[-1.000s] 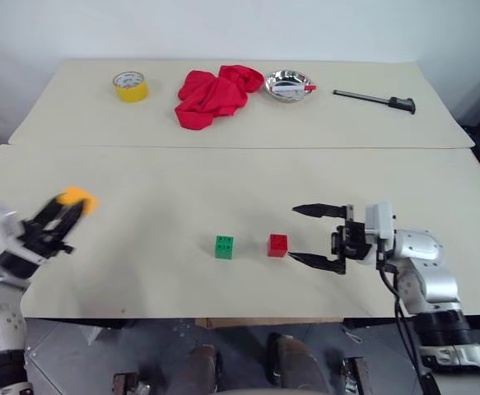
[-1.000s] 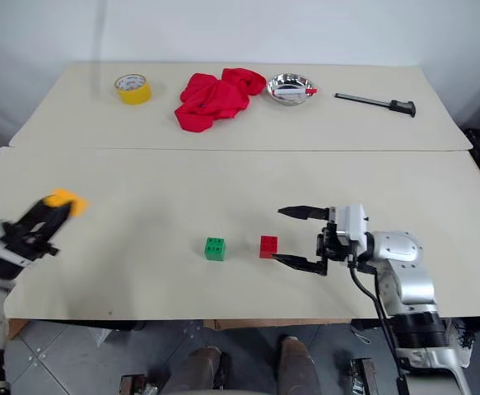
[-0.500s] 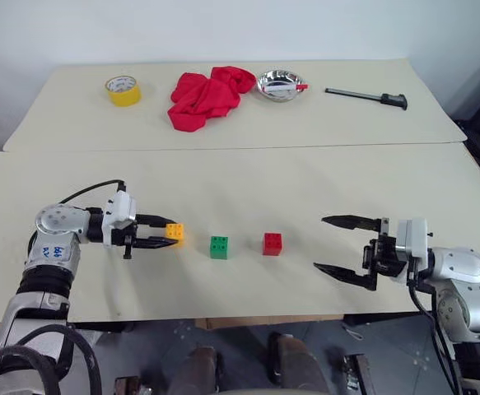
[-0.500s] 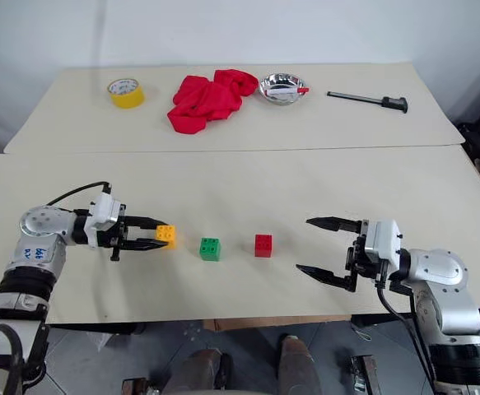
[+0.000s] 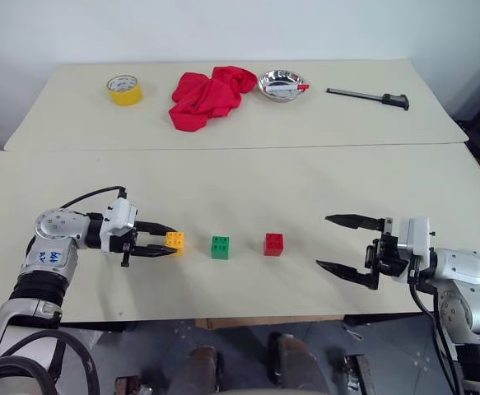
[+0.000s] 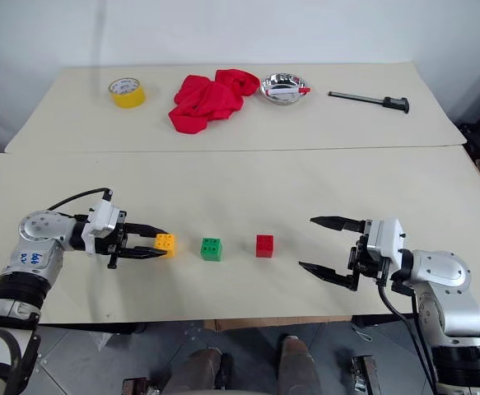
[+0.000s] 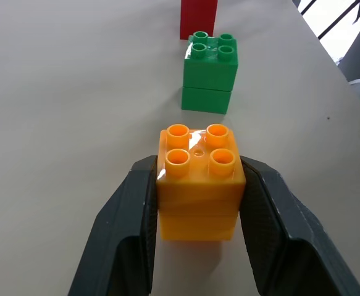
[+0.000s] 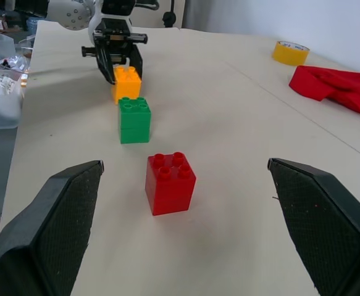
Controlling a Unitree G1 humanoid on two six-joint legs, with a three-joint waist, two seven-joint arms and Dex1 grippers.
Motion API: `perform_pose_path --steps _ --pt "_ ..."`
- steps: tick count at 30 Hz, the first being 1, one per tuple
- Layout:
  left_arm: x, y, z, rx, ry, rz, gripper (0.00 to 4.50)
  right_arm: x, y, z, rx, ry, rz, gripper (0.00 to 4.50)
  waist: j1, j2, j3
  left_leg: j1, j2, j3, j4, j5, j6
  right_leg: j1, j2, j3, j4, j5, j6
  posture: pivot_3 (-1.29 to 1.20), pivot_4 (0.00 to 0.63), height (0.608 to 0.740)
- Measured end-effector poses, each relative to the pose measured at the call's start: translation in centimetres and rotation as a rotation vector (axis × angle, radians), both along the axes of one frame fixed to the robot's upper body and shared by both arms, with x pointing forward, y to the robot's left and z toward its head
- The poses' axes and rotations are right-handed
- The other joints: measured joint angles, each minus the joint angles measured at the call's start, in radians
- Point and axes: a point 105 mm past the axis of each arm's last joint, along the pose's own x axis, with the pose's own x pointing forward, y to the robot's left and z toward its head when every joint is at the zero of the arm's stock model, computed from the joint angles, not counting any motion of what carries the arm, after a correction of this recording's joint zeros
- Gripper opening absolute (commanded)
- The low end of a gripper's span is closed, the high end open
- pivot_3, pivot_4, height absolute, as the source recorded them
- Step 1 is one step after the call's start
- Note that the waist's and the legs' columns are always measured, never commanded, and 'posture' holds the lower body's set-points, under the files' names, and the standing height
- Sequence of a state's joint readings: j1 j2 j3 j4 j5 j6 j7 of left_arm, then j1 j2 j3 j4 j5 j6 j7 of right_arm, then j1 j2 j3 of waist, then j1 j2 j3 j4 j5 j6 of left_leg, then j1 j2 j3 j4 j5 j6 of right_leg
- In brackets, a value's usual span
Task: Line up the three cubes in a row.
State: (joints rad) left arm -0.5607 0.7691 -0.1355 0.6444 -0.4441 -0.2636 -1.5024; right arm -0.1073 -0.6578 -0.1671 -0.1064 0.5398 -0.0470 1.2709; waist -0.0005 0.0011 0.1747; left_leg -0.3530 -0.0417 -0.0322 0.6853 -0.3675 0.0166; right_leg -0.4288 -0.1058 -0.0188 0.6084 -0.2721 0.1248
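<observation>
Left eye view shows the left gripper (image 5: 170,241) clamping the orange cube (image 5: 174,239) at lower left beside the green cube (image 5: 221,247) and red cube (image 5: 273,243) on the counter (image 5: 305,189); set it flat, release straight back, the right gripper (image 5: 335,243) gaping wide at lower right.

Left tool (image 5: 167,246) clamped and pointing inward, right tool (image 5: 337,243) spread wide.

I see glossy plastic on the orange cube (image 7: 199,182), green cube (image 7: 209,73) and red cube (image 8: 170,182). The desk (image 5: 305,189) looks matt and smooth. Upper centre, the red cloth (image 5: 207,95) lies crumpled and soft beside a shiny metal bowl (image 5: 281,84).
</observation>
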Motion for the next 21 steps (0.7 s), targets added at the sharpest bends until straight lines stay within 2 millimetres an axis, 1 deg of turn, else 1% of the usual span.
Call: perform_pose_path --steps 2,4,5,8,10,12,13,16,17,18,21 --pt "-0.1 0.2 -0.1 0.008 0.003 0.0 1.47 0.1 0.1 0.1 0.0 -0.002 0.004 4.5 0.0 0.0 0.0 0.0 0.0 0.0 0.0 0.0 0.0 0.0 0.0 0.0 0.0 0.0 0.0 0.0 0.15 0.74" --pt "-0.5 0.7 -0.1 0.037 0.003 0.0 2.19 0.1 0.0 0.0 0.0 0.001 0.004 4.5 -0.001 0.0 0.0 0.0 0.0 0.0 0.0 0.0 0.0 0.0 0.0 0.0 0.0 0.0 0.0 0.0 0.15 0.74" --pt "-0.5 0.9 -0.3 0.057 0.005 0.003 2.4 0.2 -0.1 -0.1 0.0 0.005 0.003 4.5 -0.003 0.0 0.0 0.0 0.0 0.0 0.0 0.0 0.0 0.0 0.0 0.0 0.0 0.0 0.0 0.0 0.15 0.74" --pt "-0.6 1.0 -0.7 0.056 0.003 0.01 3.3 0.4 -0.1 -0.2 0.0 0.013 0.01 4.5 -0.001 0.0 0.0 0.0 0.0 0.001 0.0 0.0 0.0 0.0 0.001 0.0 0.0 0.0 0.0 0.0 0.15 0.74" --pt "-0.3 1.2 0.0 0.027 -0.048 0.027 3.91 0.7 0.2 0.2 0.0 -0.004 0.028 4.5 -0.001 0.0 0.0 0.0 0.0 0.0 0.0 0.0 0.0 0.0 0.001 0.0 0.0 0.0 0.0 0.0 0.15 0.74" --pt "-0.2 2.0 1.1 -0.005 -0.092 0.065 4.48 0.8 0.4 0.3 -0.002 -0.011 0.047 4.5 -0.002 0.0 0.0 0.0 0.001 0.0 0.0 0.0 0.0 -0.001 0.001 0.0 0.0 0.0 0.0 0.0 0.15 0.74" --pt "-0.4 2.4 1.3 -0.01 -0.1 0.081 4.48 0.8 0.5 0.3 -0.003 -0.008 0.055 4.5 -0.003 0.0 0.0 0.0 0.001 0.0 0.0 0.0 0.0 -0.001 0.0 0.0 0.0 0.0 0.0 0.0 0.15 0.74" --pt "-2.4 4.7 0.8 0.007 -0.066 0.154 4.48 0.8 0.7 -0.1 -0.011 0.011 0.094 4.5 -0.014 0.0 0.0 0.0 0.002 0.001 -0.001 -0.001 0.0 -0.001 -0.003 0.001 -0.002 0.0 0.0 0.0 0.15 0.74" --pt "-3.3 5.5 0.6 0.001 -0.051 0.197 4.48 0.9 0.6 -0.1 -0.015 0.014 0.11 4.5 -0.021 0.0 0.0 0.0 0.002 0.001 -0.001 -0.001 0.0 -0.001 -0.005 0.0 -0.002 0.0 0.0 0.0 0.15 0.74" --pt "-3.7 6.1 0.6 -0.011 -0.043 0.238 4.48 1.0 0.5 0.0 -0.018 0.016 0.12 4.5 -0.021 0.0 0.0 0.0 0.001 0.0 -0.001 -0.001 0.0 -0.001 -0.006 0.0 -0.002 0.0 0.0 0.0 0.15 0.74" --pt "-4.5 7.6 2.0 -0.056 -0.085 0.398 4.48 1.8 0.3 0.9 -0.038 0.006 0.154 4.5 -0.021 -0.001 0.001 0.0 0.001 0.0 -0.001 -0.001 0.0 0.0 -0.007 0.0 -0.002 0.0 0.0 0.0 0.15 0.74"
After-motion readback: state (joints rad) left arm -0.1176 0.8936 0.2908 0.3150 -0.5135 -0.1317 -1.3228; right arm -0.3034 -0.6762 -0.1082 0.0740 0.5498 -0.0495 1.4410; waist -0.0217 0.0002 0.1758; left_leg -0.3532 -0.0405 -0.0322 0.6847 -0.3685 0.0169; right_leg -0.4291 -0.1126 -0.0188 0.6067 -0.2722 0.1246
